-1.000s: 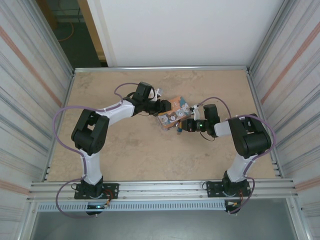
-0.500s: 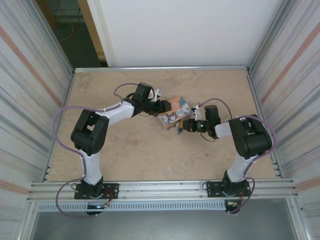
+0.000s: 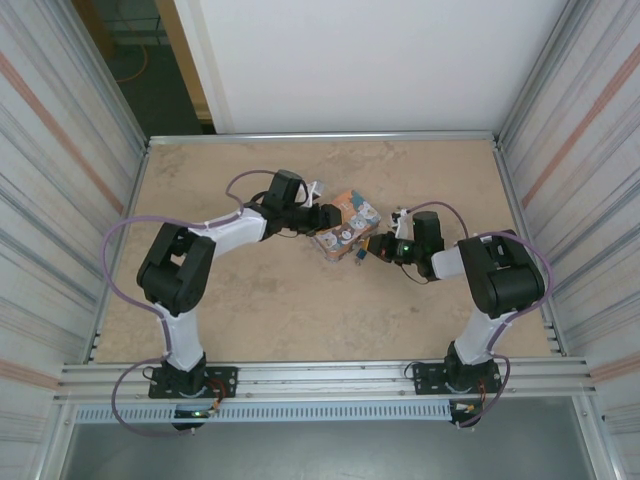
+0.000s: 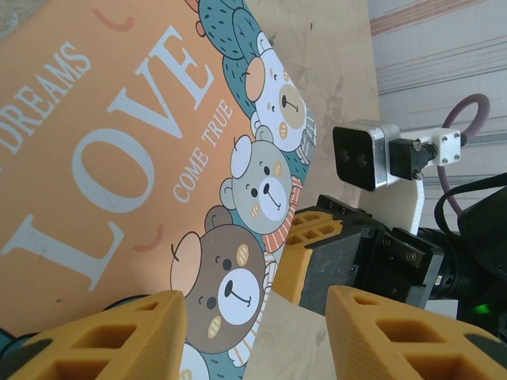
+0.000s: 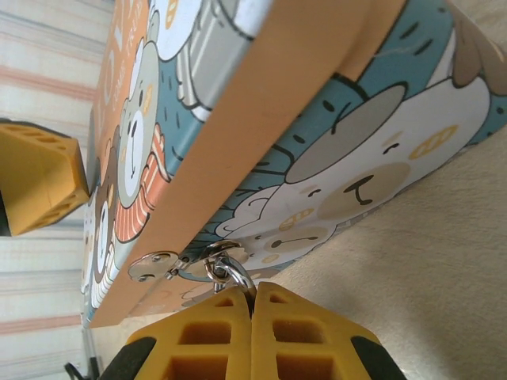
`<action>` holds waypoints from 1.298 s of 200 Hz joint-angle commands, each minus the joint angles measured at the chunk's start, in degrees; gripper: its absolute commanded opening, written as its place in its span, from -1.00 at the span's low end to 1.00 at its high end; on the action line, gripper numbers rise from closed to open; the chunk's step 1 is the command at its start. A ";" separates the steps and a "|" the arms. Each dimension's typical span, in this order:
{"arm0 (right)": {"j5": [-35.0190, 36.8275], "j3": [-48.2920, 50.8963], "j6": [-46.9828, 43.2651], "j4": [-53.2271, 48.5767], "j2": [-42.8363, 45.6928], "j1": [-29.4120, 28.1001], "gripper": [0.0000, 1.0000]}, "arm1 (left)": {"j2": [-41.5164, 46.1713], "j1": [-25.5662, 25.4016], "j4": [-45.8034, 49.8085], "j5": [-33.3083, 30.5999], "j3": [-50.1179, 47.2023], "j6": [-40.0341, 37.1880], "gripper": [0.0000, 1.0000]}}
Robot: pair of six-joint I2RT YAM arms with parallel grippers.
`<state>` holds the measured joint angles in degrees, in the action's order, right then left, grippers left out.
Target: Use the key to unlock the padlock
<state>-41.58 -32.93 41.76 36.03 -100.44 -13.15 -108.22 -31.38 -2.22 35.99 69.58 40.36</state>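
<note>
The colourful "LOVE" tin (image 3: 345,228) lies mid-table between both arms. A silvery hasp (image 5: 154,265) sits on its side wall (image 5: 317,103). The padlock's metal shackle (image 5: 234,277) hangs through the hasp and runs down between the pads of my right gripper (image 5: 253,305), which is shut on it. The padlock's blue body shows only from above, and the key is hidden. My left gripper (image 4: 253,332) stands open over a corner of the tin's lid (image 4: 119,142), one finger above the lid and the other over bare table. From above, the left gripper (image 3: 325,216) is at the tin's left and the right gripper (image 3: 368,250) at its right.
The beige tabletop (image 3: 300,310) is ringed by a metal rim, with corrugated walls on both sides. The right arm's yellow finger (image 4: 313,237) and its camera housing (image 4: 364,154) sit close beyond the tin's edge in the left wrist view.
The right gripper has edged closer to the tin and closed fully. The tin has turned slightly. The left gripper stays as it was.
</note>
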 commanded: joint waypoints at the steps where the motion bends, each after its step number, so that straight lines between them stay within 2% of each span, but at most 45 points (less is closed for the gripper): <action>1: 1.17 -1.27 5.18 3.58 -0.02 -0.13 -1.00 | -1.11 -1.32 7.48 -0.70 -3.20 0.87 0.02; 77: 2.85 -2.82 9.26 2.49 -0.90 -1.00 -1.00 | -1.11 -1.32 7.07 -0.57 -3.49 1.04 0.02; 184: 4.97 -2.86 14.17 6.88 -1.51 -1.26 -1.00 | -1.03 -0.92 6.55 -0.45 -4.53 1.18 0.03; 259: 6.56 -2.60 14.89 6.95 -1.12 -0.70 -1.00 | 0.43 0.26 6.79 -0.57 -5.27 0.65 0.04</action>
<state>-35.97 -33.98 55.33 40.12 -101.62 -13.91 -107.15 -31.46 -4.16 36.01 67.59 40.75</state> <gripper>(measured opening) 0.060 0.517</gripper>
